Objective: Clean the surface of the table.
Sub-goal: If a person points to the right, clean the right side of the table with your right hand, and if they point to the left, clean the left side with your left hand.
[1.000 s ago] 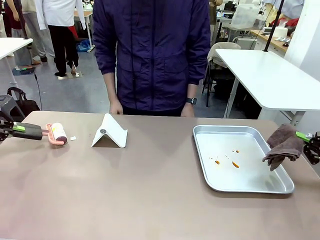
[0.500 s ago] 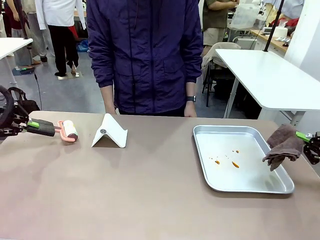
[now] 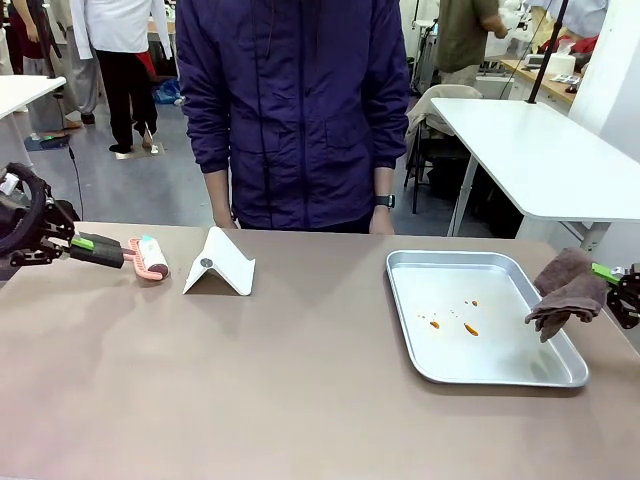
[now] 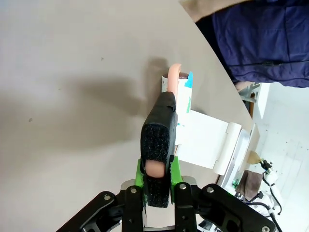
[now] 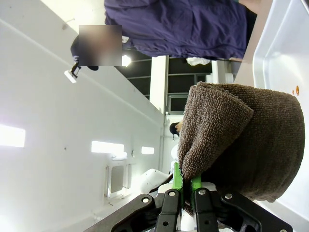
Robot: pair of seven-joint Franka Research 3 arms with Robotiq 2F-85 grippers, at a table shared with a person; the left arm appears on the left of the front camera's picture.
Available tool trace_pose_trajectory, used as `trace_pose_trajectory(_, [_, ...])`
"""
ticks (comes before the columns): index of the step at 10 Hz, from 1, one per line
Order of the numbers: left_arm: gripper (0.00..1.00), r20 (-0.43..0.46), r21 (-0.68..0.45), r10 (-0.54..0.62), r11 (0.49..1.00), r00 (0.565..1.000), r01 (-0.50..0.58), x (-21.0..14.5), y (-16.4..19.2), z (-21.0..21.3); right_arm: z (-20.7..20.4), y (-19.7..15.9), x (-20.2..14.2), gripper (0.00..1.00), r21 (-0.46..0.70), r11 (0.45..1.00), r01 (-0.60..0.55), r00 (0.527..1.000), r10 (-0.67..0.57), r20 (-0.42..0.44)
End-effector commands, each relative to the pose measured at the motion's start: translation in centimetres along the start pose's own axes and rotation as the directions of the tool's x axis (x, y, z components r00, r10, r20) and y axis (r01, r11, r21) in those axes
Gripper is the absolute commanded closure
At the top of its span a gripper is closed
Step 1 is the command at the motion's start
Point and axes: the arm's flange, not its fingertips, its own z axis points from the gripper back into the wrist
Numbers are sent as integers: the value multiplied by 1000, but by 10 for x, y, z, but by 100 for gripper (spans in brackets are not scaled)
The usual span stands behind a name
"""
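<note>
Left tool (image 3: 104, 251) comes in at the left edge of the front view, clenched tight on the black handle of a lint roller (image 3: 152, 257). The roller head points toward the middle of the frame and sits low at the desk (image 3: 250, 390). Whether it actually presses on the top is hard to call. In the left wrist view the handle is pinched between the green-tipped fingers, with the white roll just beyond their tips and a soft shadow under it on the brown surface.

Just right of the roller stands a white folded card (image 3: 220, 263), tent-shaped, near the far edge. Behind it a person (image 3: 290, 110) in a dark blue jacket stands at the desk, hands down at its far side.

Over at the right edge, the right tool (image 3: 612, 280) is clamped on a brown cloth (image 3: 568, 290). The cloth hangs in folds at the right rim of a silver tray (image 3: 440, 370). A few orange spots (image 3: 470, 329) dot the tray floor.

The desk itself, matte taupe-brown, spreads across the whole lower half of the front view.
</note>
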Motion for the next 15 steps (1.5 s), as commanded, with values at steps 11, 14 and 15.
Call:
trace_pose_trajectory(11, [78,-238,-496,-306,854,922,156,-122,157,193,-2,7,0,100,-14,1000,6,1000,-7,-13])
trace_pose_trajectory(14, [78,-240,-532,-329,831,913,160,-130,179,191,-2,7,0,100,-14,1000,6,1000,-7,-13])
trace_pose_trajectory(15, [78,-247,-486,-296,862,923,146,-136,171,189,-2,7,0,100,-14,1000,6,1000,-7,-13])
